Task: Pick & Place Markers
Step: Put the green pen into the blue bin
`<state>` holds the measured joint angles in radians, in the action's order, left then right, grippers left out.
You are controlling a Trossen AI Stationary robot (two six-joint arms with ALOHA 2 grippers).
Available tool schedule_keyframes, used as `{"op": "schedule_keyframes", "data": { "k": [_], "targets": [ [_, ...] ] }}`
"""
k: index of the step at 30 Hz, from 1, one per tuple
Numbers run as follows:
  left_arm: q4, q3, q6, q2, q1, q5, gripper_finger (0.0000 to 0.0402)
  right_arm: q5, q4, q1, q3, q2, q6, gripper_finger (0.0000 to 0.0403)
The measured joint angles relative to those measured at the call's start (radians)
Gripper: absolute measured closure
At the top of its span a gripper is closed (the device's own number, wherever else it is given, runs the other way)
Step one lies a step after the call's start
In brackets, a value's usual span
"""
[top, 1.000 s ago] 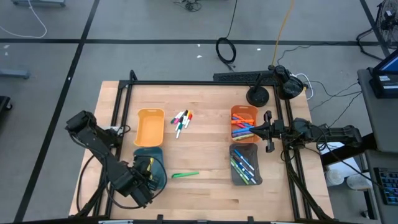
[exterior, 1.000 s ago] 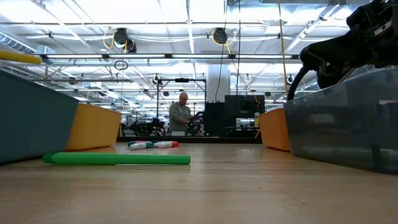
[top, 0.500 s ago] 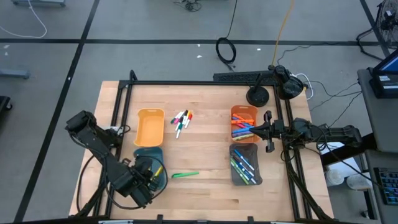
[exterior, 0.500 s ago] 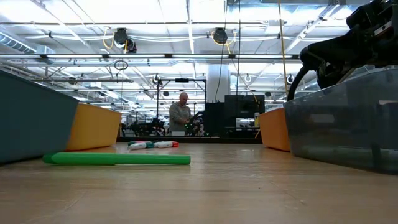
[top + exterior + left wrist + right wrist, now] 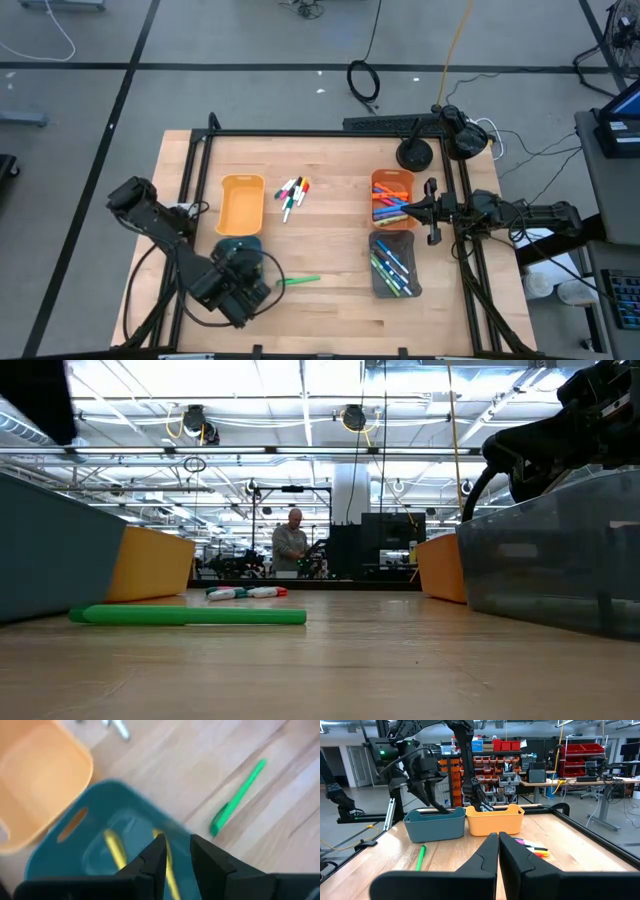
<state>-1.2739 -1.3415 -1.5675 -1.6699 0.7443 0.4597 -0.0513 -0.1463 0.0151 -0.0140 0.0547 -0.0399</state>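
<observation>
1. Over the table, high view: left gripper [image 5: 243,283] hangs above the teal tray [image 5: 240,245] at the near-left, which sits just in front of the yellow-orange tray [image 5: 241,203]. Green marker [image 5: 298,281] lies loose on the wood just right of the teal tray. A cluster of thin markers [image 5: 292,196] lies right of the yellow-orange tray. On the right side, an orange tray [image 5: 392,197] holds blue and orange markers; the grey tray [image 5: 394,264] next to it holds green and blue ones. Right gripper [image 5: 431,210] is parked beside those two trays.

2. Low view: green marker [image 5: 188,616] flat on the table, left of centre; teal tray wall [image 5: 55,550] and yellow-orange tray [image 5: 150,565] behind it. A cluster of thin markers [image 5: 246,593] farther back. Grey tray [image 5: 555,550] fills the right side, with a dark arm above it. A person [image 5: 291,544] stands in the room beyond.

3. Left wrist view: left gripper [image 5: 175,851] fingers slightly parted, nothing between them, hovering over the teal tray [image 5: 55,840]. Two yellow markers [image 5: 116,850] lie inside that tray. Green marker [image 5: 236,798] rests on the wood beside it, apart from the tray.

4. Right wrist view: right gripper [image 5: 498,839] fingers pressed together, empty. Across the table, teal tray [image 5: 434,825] and yellow-orange tray [image 5: 494,820] stand touching; green marker [image 5: 421,857] lies in front of the teal one.
</observation>
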Motion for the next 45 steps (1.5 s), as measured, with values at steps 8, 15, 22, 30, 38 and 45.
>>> {"op": "schedule_keyframes", "data": {
  "k": [8,15,22,30,38,45],
  "targets": [
    [0.138,0.000,0.277,0.000,-0.063,0.075,0.0309,0.000,0.000,0.000,0.000,0.000,0.000,0.0399],
    [0.318,0.000,0.579,0.000,-0.123,0.076,0.0309,0.000,0.000,0.000,0.000,0.000,0.000,0.0399],
    [0.514,0.000,0.860,0.000,-0.172,0.076,0.0309,0.000,0.000,0.000,0.000,0.000,0.000,0.0399],
    [0.720,0.000,1.096,0.000,-0.201,0.012,0.0309,0.000,0.000,0.000,0.000,0.000,0.000,0.0399],
    [0.747,0.000,1.095,0.000,-0.207,-0.068,0.0309,0.000,0.000,0.000,0.000,0.000,0.000,0.0399],
    [0.746,0.000,1.106,0.000,-0.205,-0.103,0.0309,0.000,0.000,0.000,0.000,0.000,0.000,0.0399]
  ]
}}
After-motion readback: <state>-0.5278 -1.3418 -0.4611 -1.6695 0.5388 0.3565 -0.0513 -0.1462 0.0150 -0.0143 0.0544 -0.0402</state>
